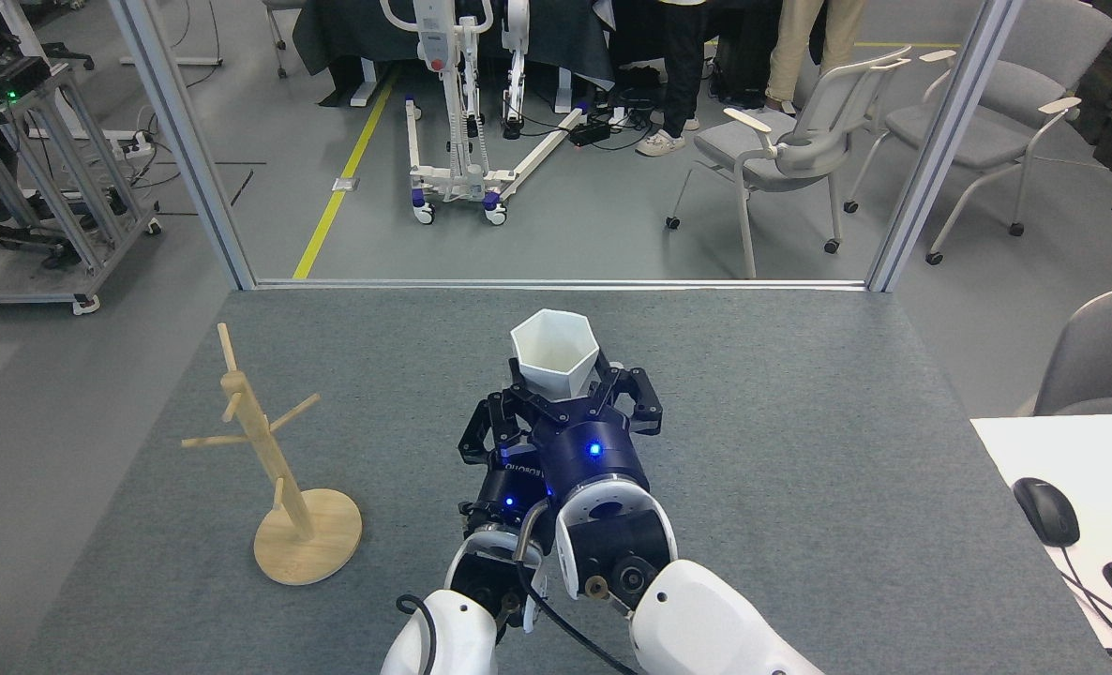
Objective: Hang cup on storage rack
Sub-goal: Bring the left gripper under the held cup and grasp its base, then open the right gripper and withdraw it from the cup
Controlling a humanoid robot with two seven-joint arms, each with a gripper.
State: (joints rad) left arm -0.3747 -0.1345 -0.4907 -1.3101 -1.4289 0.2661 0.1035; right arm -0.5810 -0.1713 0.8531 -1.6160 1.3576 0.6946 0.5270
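The white six-sided cup [554,354] is held in the air, mouth up, over the middle of the grey table. My right gripper [567,398] comes from below with its black fingers [633,398] on either side of the cup's narrow base, shut on the cup. My left gripper [487,433] lies just left of and below the right one, partly hidden by it, so I cannot make out its jaws. The wooden storage rack [270,448] stands on its round base [308,536] at the left of the table, well apart from the cup, with nothing on its pegs.
The grey table [800,394] ends at a metal-framed glass partition [556,282] behind the cup. A white desk with a mouse [1045,511] and keyboard adjoins at the right. Chairs, a wheeled lift frame and people's legs are beyond the partition.
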